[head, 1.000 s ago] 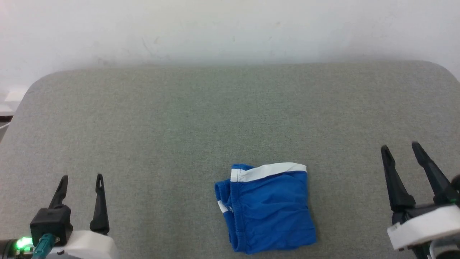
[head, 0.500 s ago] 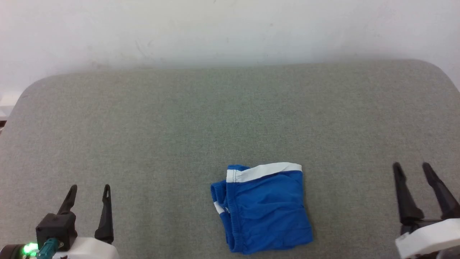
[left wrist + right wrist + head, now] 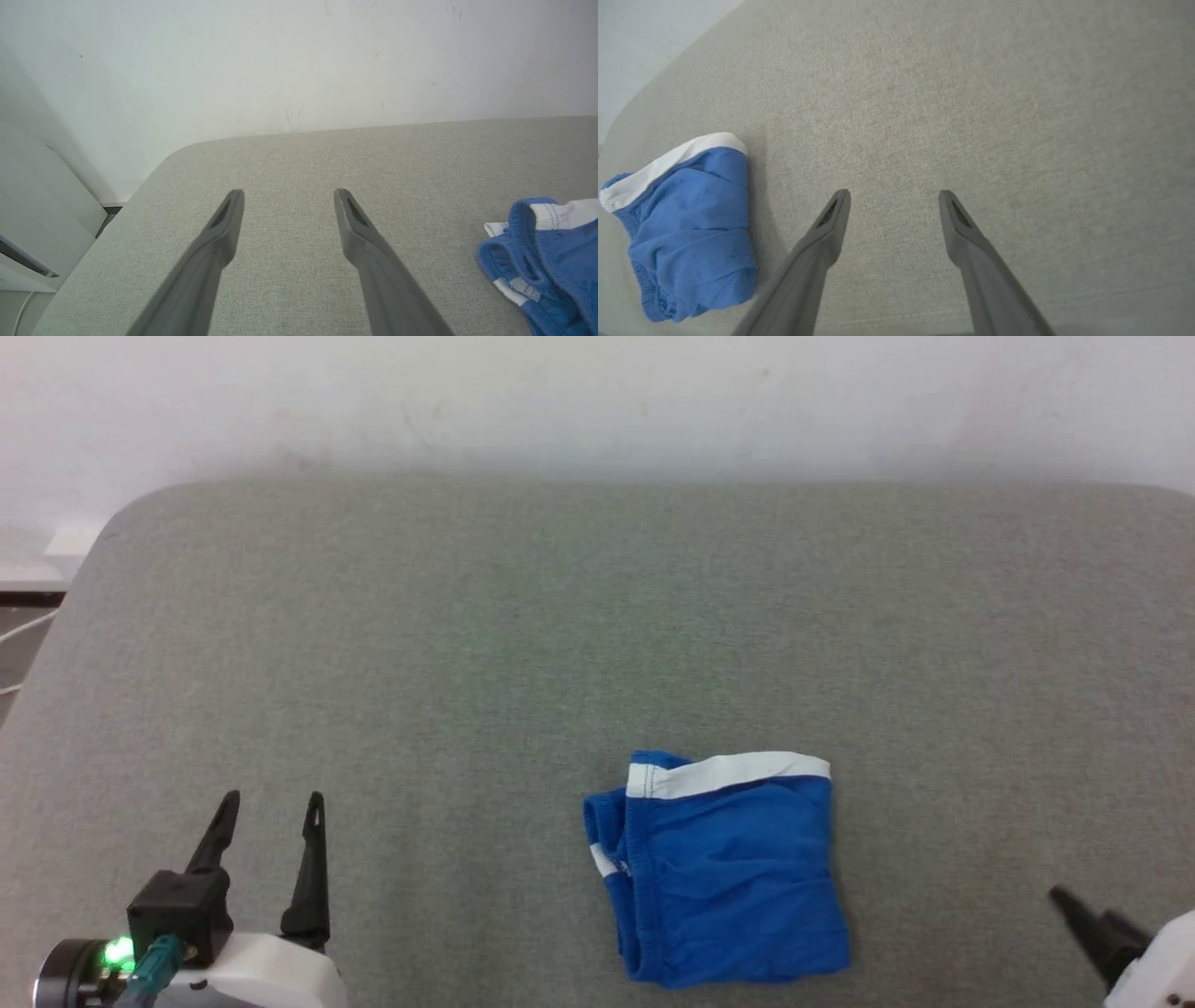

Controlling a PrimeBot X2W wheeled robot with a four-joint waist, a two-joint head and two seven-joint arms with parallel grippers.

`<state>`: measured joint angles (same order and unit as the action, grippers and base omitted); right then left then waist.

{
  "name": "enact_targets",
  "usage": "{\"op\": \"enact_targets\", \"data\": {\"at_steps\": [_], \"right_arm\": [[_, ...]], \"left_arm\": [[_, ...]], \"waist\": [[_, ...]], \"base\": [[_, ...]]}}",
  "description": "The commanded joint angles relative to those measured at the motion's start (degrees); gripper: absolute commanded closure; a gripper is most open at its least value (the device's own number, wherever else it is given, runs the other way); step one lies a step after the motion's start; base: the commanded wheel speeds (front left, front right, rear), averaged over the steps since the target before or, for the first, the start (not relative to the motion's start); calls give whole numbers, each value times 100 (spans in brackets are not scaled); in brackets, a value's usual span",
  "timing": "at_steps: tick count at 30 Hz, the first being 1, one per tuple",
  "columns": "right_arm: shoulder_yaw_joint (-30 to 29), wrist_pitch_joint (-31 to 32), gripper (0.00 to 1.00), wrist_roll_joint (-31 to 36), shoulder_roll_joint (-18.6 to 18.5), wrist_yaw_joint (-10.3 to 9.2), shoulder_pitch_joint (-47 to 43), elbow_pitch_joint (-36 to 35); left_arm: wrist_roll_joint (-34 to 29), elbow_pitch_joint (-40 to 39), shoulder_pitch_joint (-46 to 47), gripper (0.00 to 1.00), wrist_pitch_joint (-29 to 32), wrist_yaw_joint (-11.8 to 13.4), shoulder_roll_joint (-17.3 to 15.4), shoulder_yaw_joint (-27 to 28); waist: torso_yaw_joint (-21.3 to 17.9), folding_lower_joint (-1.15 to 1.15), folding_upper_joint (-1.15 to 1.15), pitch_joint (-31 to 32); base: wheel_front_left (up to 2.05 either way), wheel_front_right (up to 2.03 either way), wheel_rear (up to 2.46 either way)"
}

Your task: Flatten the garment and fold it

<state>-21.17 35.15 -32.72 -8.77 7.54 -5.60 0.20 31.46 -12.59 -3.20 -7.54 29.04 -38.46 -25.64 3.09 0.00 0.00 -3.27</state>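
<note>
Between the left gripper [image 3: 274,796] and the right gripper [image 3: 1085,910], the head view shows the garment [image 3: 733,877] lying as a compact blue bundle, nearer the right gripper than the left, but apart from both. Its white band runs along the edge farthest from the grippers and the gathered waist faces the left gripper. By the look of it, flattening and folding are done or nearly so. What may be left is tidying, since the cloth is a little rumpled and a scrap of white trim pokes out on the waist side. The left gripper's fingers are spread with nothing between them.

From the left wrist, both fingers stand wide apart over bare cloth, and the garment sits off to their right, not touching. Ahead of the fingers the grey padded surface [image 3: 299,163] ends at a rounded corner against a plain white wall [image 3: 280,60], and a pale panel [image 3: 32,219] stands to their left.

From the right wrist, the fingers are likewise parted and empty, with the garment lying to their left, near but clear of them, on the same grey weave.
</note>
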Motion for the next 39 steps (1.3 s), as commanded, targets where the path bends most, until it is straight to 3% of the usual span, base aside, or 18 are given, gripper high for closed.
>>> {"op": "enact_targets", "data": {"at_steps": [1,8,17,24,25,26,34,39], "right_arm": [[-58,401,0,-169,136,-5,172,250],[-9,1341,0,-846,558,-5,810,1067],[723,1228,0,-1803,588,-5,1552,2072],[1331,1156,0,-1880,589,-5,1894,2858],[1417,1151,56,-1865,589,-5,1933,2957],[1498,1151,100,-1852,589,-5,1966,3056],[1865,1043,100,-1793,589,-5,2219,3443],[2083,949,100,-1229,566,-5,2328,3224]], "left_arm": [[2,71,127,0,-62,-50,69,-24],[-84,127,363,0,-387,-155,203,-14],[-392,98,587,0,-721,-411,325,218],[-761,6,645,0,-743,-701,571,524],[-827,3,635,0,-743,-752,616,574],[-903,-2,623,0,-744,-802,661,626],[-1316,45,467,0,-745,-1163,959,948],[-1485,242,320,0,-745,-1373,1104,1113]], "waist": [[164,0,0,-79],[393,0,0,-192],[597,0,0,-395],[713,0,0,-495],[725,0,0,-496],[737,0,0,-493],[784,0,0,-444],[773,0,0,-263]], "base": [[0,0,0],[0,0,0],[0,0,0],[0,0,0],[0,0,0],[0,0,0],[0,0,0],[0,0,0]]}}
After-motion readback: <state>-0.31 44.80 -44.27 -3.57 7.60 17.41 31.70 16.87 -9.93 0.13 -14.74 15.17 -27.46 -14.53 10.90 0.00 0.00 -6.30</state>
